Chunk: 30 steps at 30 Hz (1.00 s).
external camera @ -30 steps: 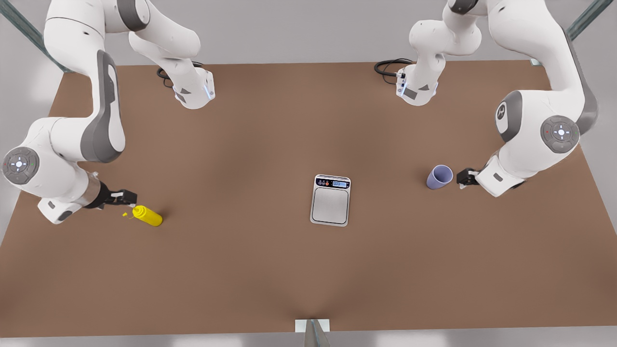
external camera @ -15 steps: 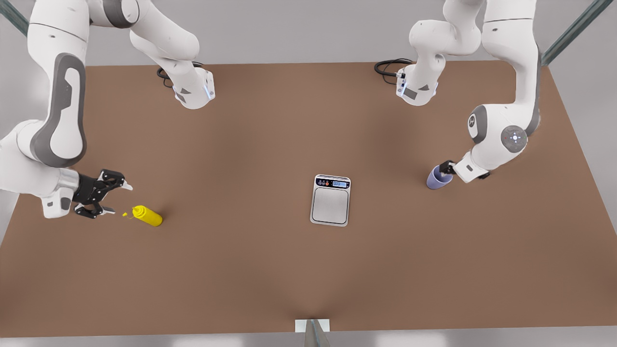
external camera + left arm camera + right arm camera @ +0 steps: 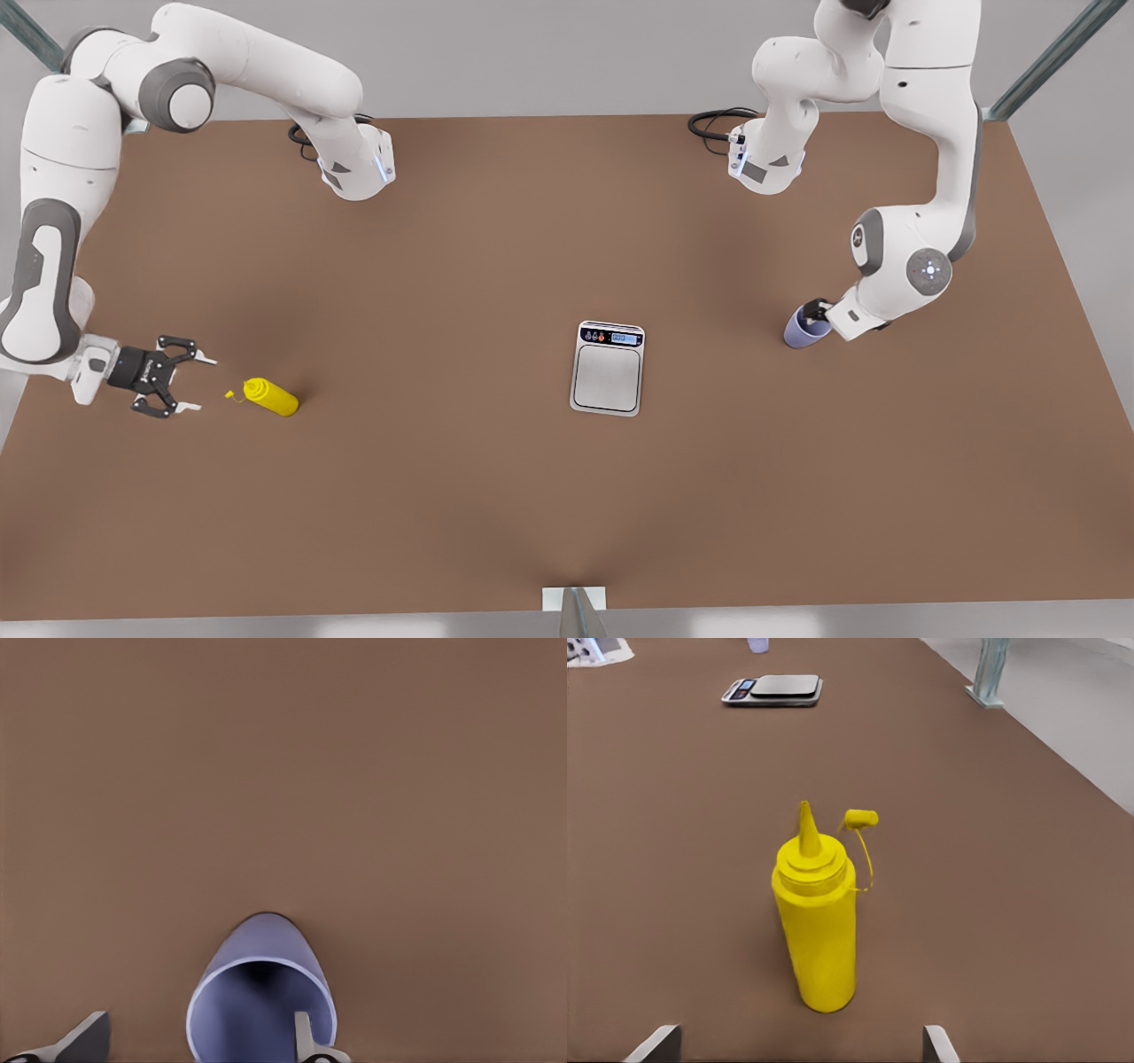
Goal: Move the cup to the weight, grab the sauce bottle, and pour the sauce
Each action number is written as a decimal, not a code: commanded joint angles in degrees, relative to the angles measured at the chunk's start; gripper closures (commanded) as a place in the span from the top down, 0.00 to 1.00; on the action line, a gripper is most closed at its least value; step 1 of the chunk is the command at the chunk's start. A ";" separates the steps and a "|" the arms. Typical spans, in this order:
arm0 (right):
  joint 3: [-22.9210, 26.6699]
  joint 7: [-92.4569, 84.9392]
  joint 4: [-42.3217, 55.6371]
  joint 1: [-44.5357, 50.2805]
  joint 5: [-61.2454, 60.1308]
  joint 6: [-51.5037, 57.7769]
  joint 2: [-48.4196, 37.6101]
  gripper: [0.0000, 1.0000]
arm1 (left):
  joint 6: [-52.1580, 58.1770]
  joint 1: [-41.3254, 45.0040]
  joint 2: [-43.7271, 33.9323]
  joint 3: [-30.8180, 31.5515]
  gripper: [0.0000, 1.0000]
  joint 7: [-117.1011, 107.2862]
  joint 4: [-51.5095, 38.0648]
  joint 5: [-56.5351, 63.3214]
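Note:
The lavender cup (image 3: 800, 330) stands at the front view's right, and its rim and dark inside show in the left wrist view (image 3: 259, 1005). My left gripper (image 3: 816, 312) is open at its rim (image 3: 195, 1041), one finger (image 3: 303, 1035) inside the cup and the other outside. The yellow sauce bottle (image 3: 271, 397) stands at the front view's left with its cap hanging off the nozzle (image 3: 818, 921). My right gripper (image 3: 204, 384) is open, a short way from the bottle, its fingertips apart on either side (image 3: 799, 1047). The weight (image 3: 607, 368) lies mid-table between them (image 3: 772, 688).
Both arm bases (image 3: 354, 168) and a black cable (image 3: 713, 122) sit at the table's far edge. A metal post (image 3: 576, 607) rises at the near edge. The table's side edge (image 3: 1028, 735) runs well away from the bottle.
My right gripper has drawn back from the bottle's nozzle toward the front view's left and stands open. My left gripper has moved from beside the cup onto its rim.

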<state>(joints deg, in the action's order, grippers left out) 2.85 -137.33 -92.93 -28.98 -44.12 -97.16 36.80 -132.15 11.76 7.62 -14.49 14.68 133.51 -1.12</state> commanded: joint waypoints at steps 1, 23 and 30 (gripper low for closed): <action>-0.04 -0.74 0.03 -0.20 0.00 0.92 0.20 1.00 | -0.04 0.02 0.20 -0.19 1.00 0.00 0.00 -0.02; -0.65 -17.71 11.46 -1.61 -9.23 13.23 19.89 1.00 | -1.53 -0.07 6.79 -0.98 0.27 -0.70 -1.50 -0.63; -0.57 -17.88 11.46 -0.29 -13.89 12.09 21.73 1.00 | -1.18 0.01 7.23 -0.98 0.21 -0.79 -1.93 -2.65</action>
<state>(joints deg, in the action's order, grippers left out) 2.28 -155.13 -81.48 -29.02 -58.08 -85.08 58.54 -132.87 11.78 14.55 -15.48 13.78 131.10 -2.74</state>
